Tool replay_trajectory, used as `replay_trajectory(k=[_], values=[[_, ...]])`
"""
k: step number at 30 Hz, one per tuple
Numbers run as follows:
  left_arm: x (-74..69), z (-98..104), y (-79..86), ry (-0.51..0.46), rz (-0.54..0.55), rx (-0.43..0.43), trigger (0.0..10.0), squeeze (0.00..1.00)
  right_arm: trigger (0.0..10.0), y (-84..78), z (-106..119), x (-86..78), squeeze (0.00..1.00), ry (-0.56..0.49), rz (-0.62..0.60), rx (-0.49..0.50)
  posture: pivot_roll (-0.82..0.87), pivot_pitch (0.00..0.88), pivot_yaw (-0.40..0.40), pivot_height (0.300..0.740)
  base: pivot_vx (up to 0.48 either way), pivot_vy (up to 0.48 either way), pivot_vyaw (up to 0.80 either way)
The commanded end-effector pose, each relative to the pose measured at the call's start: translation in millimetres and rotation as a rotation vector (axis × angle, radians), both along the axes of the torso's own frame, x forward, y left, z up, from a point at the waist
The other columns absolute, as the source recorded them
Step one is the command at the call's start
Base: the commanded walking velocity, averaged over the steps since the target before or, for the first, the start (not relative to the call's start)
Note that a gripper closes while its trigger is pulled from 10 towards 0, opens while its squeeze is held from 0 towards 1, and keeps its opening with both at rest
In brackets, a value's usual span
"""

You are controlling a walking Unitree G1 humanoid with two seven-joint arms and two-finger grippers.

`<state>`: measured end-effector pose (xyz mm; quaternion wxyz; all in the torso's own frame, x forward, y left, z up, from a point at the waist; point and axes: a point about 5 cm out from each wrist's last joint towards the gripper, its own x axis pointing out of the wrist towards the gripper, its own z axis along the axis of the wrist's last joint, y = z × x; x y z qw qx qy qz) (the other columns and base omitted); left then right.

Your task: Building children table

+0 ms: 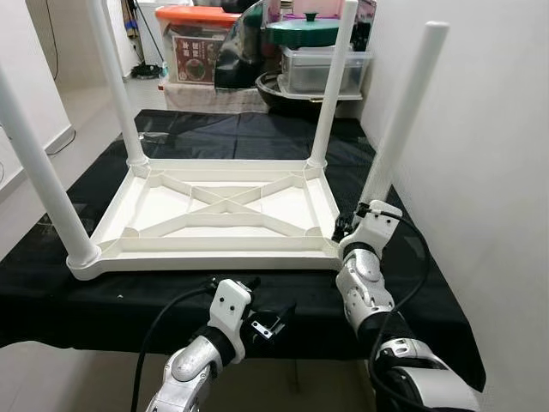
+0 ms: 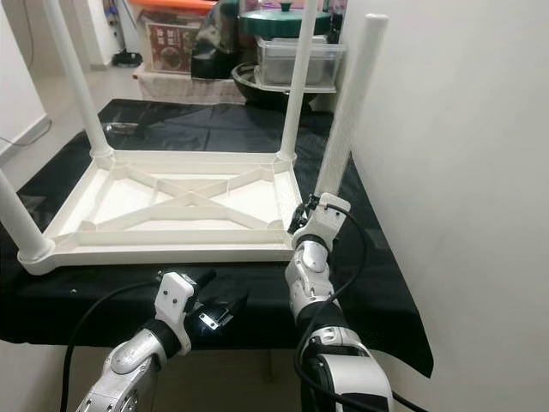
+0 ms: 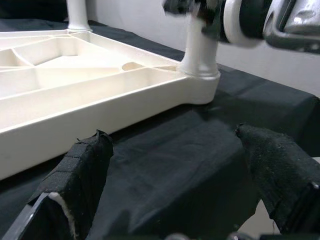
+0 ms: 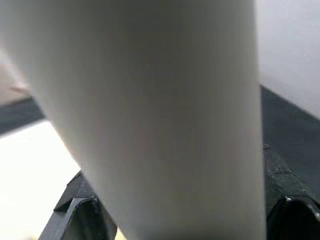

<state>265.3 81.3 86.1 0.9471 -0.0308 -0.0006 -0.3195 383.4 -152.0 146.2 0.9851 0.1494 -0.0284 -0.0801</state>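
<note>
Nearest the robot, the left gripper (image 1: 273,324) hangs just off the front edge of the black cloth (image 1: 412,283) that covers the work surface, its two padded fingers (image 3: 82,170) spread well apart with nothing between them, pointing toward the near right corner of the table. Just beyond, the right gripper (image 1: 353,225) reaches up at that same corner and is open around the lower part of the near right leg (image 1: 403,112), the white tube sitting between its black fingers (image 4: 75,205) in the right wrist view. The leg stands in its corner socket and leans a little to the right, close to the white wall (image 1: 480,129). The white plastic children's table (image 1: 214,219) lies upside down on the cloth, its ribbed underside with crossed braces facing up. The near left leg (image 1: 39,172) stands at the front left corner, and two more legs, far left (image 1: 116,77) and far right (image 1: 333,81), rise from the back corners. Behind the table, past the cloth's far edge, sit a clear storage box with an orange lid (image 1: 196,39), a green pot lid (image 1: 302,30) and a clear lidded tub (image 1: 322,69)
</note>
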Motion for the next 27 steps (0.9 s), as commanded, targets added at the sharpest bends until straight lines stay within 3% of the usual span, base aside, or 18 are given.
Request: replay_trajectory(k=[1, 5, 6, 7, 8, 9, 10, 11, 12, 13, 15, 21, 27], values=[[-0.8, -1.5, 0.5, 0.009, -0.007, 0.011, 10.0, 0.0, 10.0, 7.5, 5.5, 0.9, 0.0, -0.053, 0.079, -0.012, 0.06, 0.0, -0.058, 0.74, 0.0, 0.0, 0.0], [-0.7, -1.6, 0.4, 0.01, -0.006, 0.012, 10.0, 0.0, 10.0, 7.6, 5.2, 1.7, 0.0, -0.059, 0.148, 0.013, 0.06, 0.0, -0.057, 0.74, 0.0, 0.0, 0.0], [-0.5, -1.5, 0.1, 0.009, -0.007, 0.012, 10.0, 0.0, 10.0, 5.3, 5.8, 2.3, 0.0, -0.07, 0.283, 0.033, 0.06, 0.0, -0.055, 0.74, 0.0, 0.0, 0.0], [-0.5, -1.5, 0.1, 0.009, -0.007, 0.012, 10.0, 0.0, 10.0, 5.3, 5.8, 2.3, 0.0, -0.07, 0.283, 0.033, 0.06, 0.0, -0.055, 0.74, 0.0, 0.0, 0.0], [-0.4, -1.5, 0.0, 0.01, -0.008, 0.013, 10.0, 0.0, 10.0, 4.4, 7.7, 1.2, 0.0, -0.088, 0.435, 0.078, 0.06, 0.0, -0.053, 0.74, 0.0, 0.0, 0.0], [-0.4, -1.5, 0.0, 0.01, -0.008, 0.013, 10.0, 0.0, 10.0, 4.4, 7.7, 1.2, 0.0, -0.088, 0.435, 0.078, 0.06, 0.0, -0.053, 0.74, 0.0, 0.0, 0.0], [-0.2, -1.4, -0.3, 0.009, -0.009, 0.014, 10.0, 0.0, 10.0, 5.0, 10.6, -2.8, 0.0, -0.118, 0.612, 0.112, 0.06, 0.0, -0.053, 0.74, 0.0, 0.0, 0.0], [-0.2, -1.4, -0.3, 0.009, -0.009, 0.014, 10.0, 0.0, 10.0, 5.0, 10.6, -2.8, 0.0, -0.118, 0.612, 0.112, 0.06, 0.0, -0.053, 0.74, 0.0, 0.0, 0.0], [-0.1, -1.3, -0.4, 0.009, -0.01, 0.015, 10.0, 0.0, 10.0, 7.6, 14.2, -8.8, 0.0, -0.152, 0.784, 0.122, 0.07, 0.0, -0.054, 0.74, 0.0, 0.0, 0.0], [-0.1, -1.3, -0.4, 0.009, -0.01, 0.015, 10.0, 0.0, 10.0, 7.6, 14.2, -8.8, 0.0, -0.152, 0.784, 0.122, 0.07, 0.0, -0.054, 0.74, 0.0, 0.0, 0.0], [0.0, -1.1, -0.1, 0.008, -0.01, 0.017, 10.0, 0.0, 10.0, 19.5, 17.6, -26.5, 0.0, -0.197, 1.113, 0.099, 0.07, 0.0, -0.054, 0.74, 0.0, 0.0, 0.0], [-0.3, -0.8, 0.1, 0.007, -0.01, 0.018, 10.0, 0.0, 10.0, 33.9, 18.1, -36.7, 0.0, -0.21, 1.325, 0.074, 0.07, 0.0, -0.055, 0.74, 0.0, 0.0, 0.0], [-0.3, -0.6, -0.1, 0.007, -0.009, 0.018, 10.0, 0.0, 9.7, 40.0, 19.5, -39.0, 0.0, -0.206, 1.397, 0.084, 0.07, 0.0, -0.057, 0.74, 0.0, 0.0, 0.0]])
